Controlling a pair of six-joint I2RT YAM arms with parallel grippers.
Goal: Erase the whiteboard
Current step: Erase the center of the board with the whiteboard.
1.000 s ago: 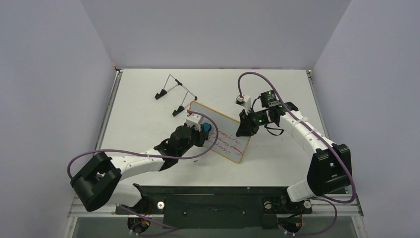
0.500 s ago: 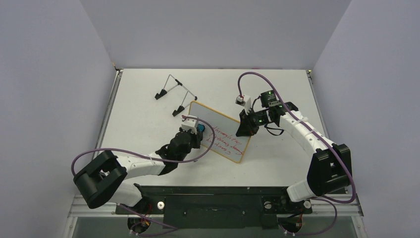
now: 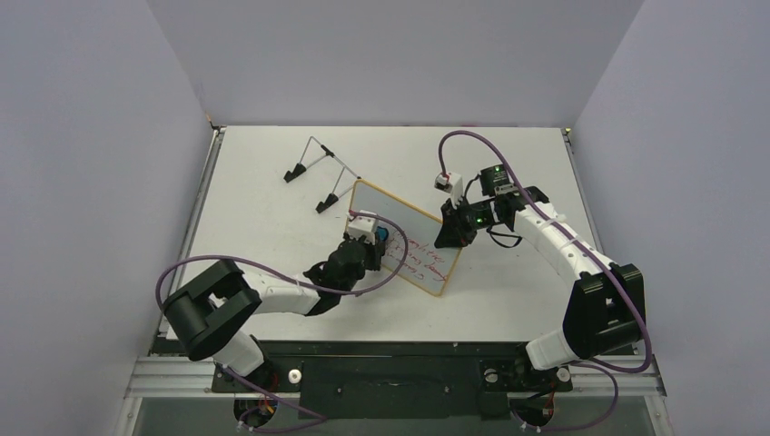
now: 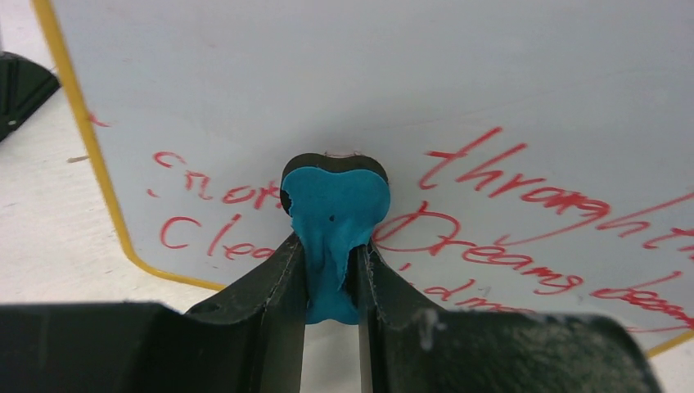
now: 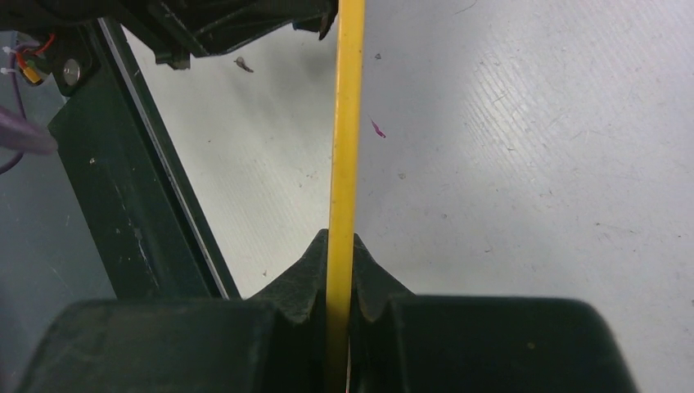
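The whiteboard [image 3: 399, 227] is white with an orange-tan rim and red handwriting on its lower part. It is tilted up off the table. My right gripper [image 3: 451, 238] is shut on its right edge; the right wrist view shows the yellow rim [image 5: 344, 147] edge-on between the jaws. My left gripper [image 3: 379, 243] is shut on a small blue eraser [image 4: 335, 221], whose black-backed end presses on the board face [image 4: 409, 82] among the red words. The upper part of the board is blank.
A thin wire stand [image 3: 320, 173] with black feet lies on the table behind the board, to the left. Purple cables loop from both arms. The black table frame [image 5: 123, 205] runs along the near edge.
My left gripper with the eraser has moved down the board then a little right along the writing. The left arm's elbow has swung right. The right gripper still holds the board.
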